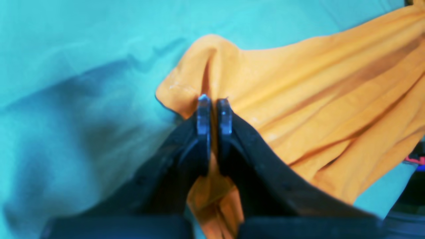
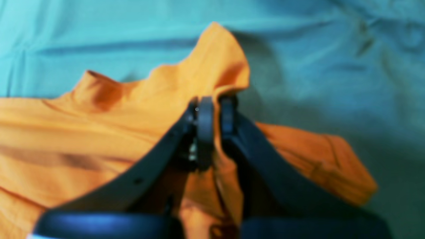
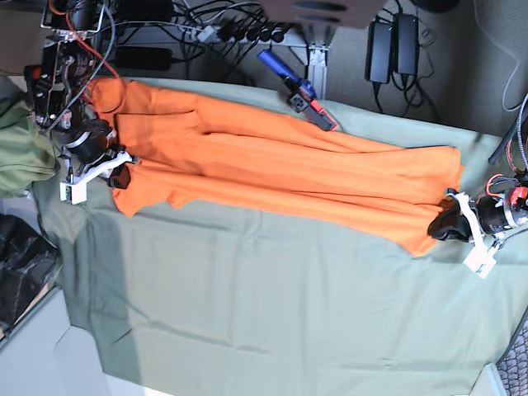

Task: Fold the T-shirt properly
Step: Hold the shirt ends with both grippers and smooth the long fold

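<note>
Orange cotton, the T-shirt (image 3: 272, 177), lay stretched lengthwise across the green-clothed surface (image 3: 272, 313), long creases running between the two grips. Left gripper (image 1: 214, 109) was pinched on a bunched corner at one end; right gripper (image 2: 212, 111) was pinched on a puckered edge near a sleeve at the other. Judgement: to fold well, keep both pinches firm, hold even tension to flatten the creases, and carry both ends together so the edges stay aligned.
</note>
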Controlling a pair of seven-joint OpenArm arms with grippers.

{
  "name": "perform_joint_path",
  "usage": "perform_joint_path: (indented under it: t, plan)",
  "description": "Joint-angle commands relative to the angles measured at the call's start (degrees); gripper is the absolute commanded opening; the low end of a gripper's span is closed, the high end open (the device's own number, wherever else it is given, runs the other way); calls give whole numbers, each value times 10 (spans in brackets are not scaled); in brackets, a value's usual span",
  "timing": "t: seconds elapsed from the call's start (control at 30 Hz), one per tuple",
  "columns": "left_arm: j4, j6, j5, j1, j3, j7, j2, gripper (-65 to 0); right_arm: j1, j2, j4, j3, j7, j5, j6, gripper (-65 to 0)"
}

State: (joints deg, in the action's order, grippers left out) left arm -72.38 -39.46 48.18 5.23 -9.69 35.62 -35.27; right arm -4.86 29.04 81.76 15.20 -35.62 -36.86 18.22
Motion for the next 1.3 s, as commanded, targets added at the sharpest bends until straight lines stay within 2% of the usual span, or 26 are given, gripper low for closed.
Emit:
perform_joint_path:
  t: [0.0, 0.07, 0.17, 0.2, 0.23, 0.8, 1.0, 1.1, 1.27]
  plan:
    - [-8, -5, 9, 9, 5, -6, -12, -650, 1, 12, 7, 7, 10, 5, 47, -650]
    - [-8, -5, 9, 9, 5, -6, -12, -650, -5, 12, 5, 7, 11, 10, 47, -648]
    - [-8, -5, 9, 9, 5, -6, -10, -650, -12, 12, 4, 7, 12, 23, 47, -346]
    - [-8, -5, 9, 8, 5, -6, -9, -650, -14, 13, 5, 7, 14, 26, 47, -267]
    - [-8, -5, 9, 7, 5, -6, -7, -650, -16, 13, 5, 7, 14, 28, 47, -222]
    - [-8, -5, 10, -9, 5, 3, 0, -650, 38, 12, -1, 20, 32, 23, 47, -214]
    - [-8, -5, 13, -10, 5, 4, 0, -650, 76, -3, -49, 17, 35, 19, 48, -216]
    - [-8, -5, 20, -10, 5, 5, 0, -650, 90, -6, -65, -2, 41, 20, 61, -216]
    - [-8, -5, 20, -10, 5, 7, 0, -650, 92, -6, -66, -46, 43, 23, 61, -219]
